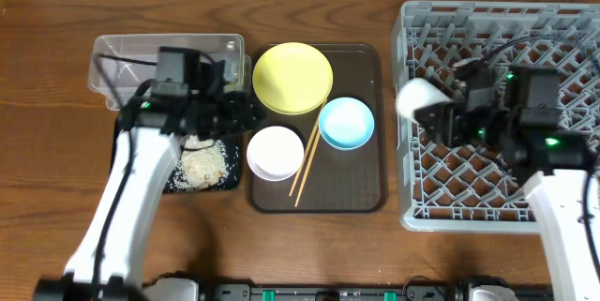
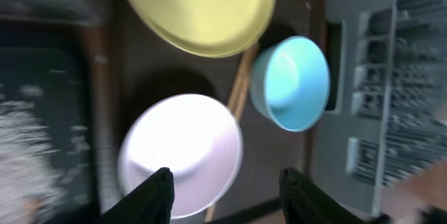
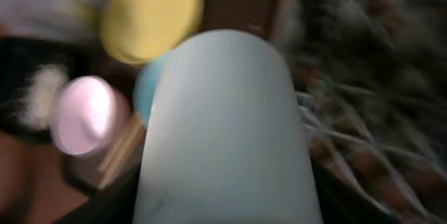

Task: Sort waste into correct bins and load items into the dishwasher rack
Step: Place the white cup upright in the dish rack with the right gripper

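Note:
My right gripper is shut on the small pale green cup, holding it on its side above the left edge of the grey dishwasher rack. The cup fills the right wrist view. My left gripper is open and empty, hovering over the white bowl, its fingertips apart. The yellow plate, light blue bowl, white bowl and chopsticks lie on the brown serving tray. Rice scraps lie in the black tray. The snack wrapper is not in view.
The clear tub stands at the back left, partly under my left arm. The brown serving tray sits between the black tray and the rack. The rack's upright pegs are close under the cup.

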You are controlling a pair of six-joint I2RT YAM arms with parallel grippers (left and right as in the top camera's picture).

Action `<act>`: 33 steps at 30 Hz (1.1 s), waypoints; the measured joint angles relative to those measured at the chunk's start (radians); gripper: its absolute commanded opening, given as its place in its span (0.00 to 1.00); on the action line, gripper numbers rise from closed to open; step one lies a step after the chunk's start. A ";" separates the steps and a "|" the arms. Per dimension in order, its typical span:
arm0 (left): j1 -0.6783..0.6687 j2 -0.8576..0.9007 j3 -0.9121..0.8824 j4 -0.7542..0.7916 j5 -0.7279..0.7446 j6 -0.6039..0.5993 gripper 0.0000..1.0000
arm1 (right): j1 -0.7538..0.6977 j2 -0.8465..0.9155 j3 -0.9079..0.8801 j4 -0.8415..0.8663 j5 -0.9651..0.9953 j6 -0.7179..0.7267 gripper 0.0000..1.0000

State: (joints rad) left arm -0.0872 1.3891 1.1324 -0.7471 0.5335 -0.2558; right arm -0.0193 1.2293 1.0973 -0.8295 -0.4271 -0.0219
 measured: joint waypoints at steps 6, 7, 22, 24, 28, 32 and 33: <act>0.001 -0.089 0.000 -0.011 -0.108 0.019 0.51 | -0.060 0.003 0.114 -0.280 0.283 0.067 0.01; 0.001 -0.094 0.000 -0.012 -0.118 0.021 0.51 | -0.073 0.007 0.123 -0.312 0.320 0.078 0.01; 0.001 -0.096 0.000 -0.021 -0.148 0.021 0.51 | -0.172 0.211 0.132 -0.296 0.506 0.148 0.01; 0.002 -0.096 0.000 -0.023 -0.148 0.021 0.51 | -0.172 0.257 0.132 -0.281 0.495 0.148 0.01; 0.001 -0.096 0.000 -0.024 -0.148 0.021 0.52 | -0.172 0.338 0.132 -0.247 0.486 0.148 0.26; 0.001 -0.096 0.000 -0.025 -0.149 0.025 0.59 | -0.172 0.388 0.132 -0.216 0.478 0.156 0.99; 0.001 -0.096 0.000 -0.027 -0.148 0.026 0.60 | -0.172 0.393 0.132 -0.210 0.475 0.153 0.99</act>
State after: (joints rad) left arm -0.0860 1.2930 1.1324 -0.7738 0.3851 -0.2302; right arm -0.1917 1.6226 1.2297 -1.0397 0.0479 0.1314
